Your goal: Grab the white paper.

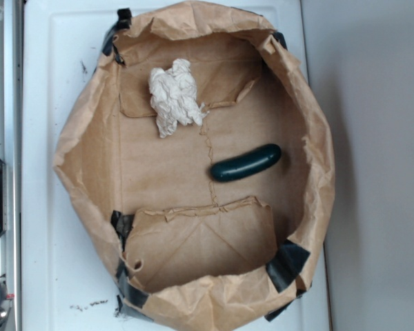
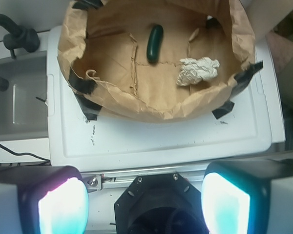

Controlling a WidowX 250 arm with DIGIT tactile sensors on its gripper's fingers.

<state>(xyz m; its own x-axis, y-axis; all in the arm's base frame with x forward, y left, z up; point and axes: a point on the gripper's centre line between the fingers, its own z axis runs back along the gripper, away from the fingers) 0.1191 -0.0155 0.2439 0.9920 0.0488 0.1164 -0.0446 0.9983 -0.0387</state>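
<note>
Lying inside a wide, rolled-down brown paper bag [image 1: 90, 145], the white paper [image 1: 174, 95] sits on the bag's flat floor in the exterior view, toward the upper left of the opening, partly over a folded flap of the bag. It is a crumpled, lumpy wad, resting free with nothing on it. A dark green cucumber [image 1: 245, 163] lies to its lower right, near the middle of the bag floor, apart from the wad and angled slightly. Strips of black tape [image 1: 287, 265] show at several spots along the bag's rim. The bag stands on a white desk [image 1: 48, 83], and the claw is not seen in this view.

Looking from the wrist, the same bag [image 2: 73, 34] fills the upper part of the picture, well ahead of the claw [image 2: 144, 204]. The white paper [image 2: 198, 70] lies on the bag floor at the right side, close to the near wall of the bag. The cucumber [image 2: 155, 43] lies to its upper left, apart from it. The claw's two fingers [image 2: 63, 207] appear at the bottom corners, spread wide with nothing between them, above the near edge of the white desk [image 2: 161, 136] and clear of the bag.
</note>
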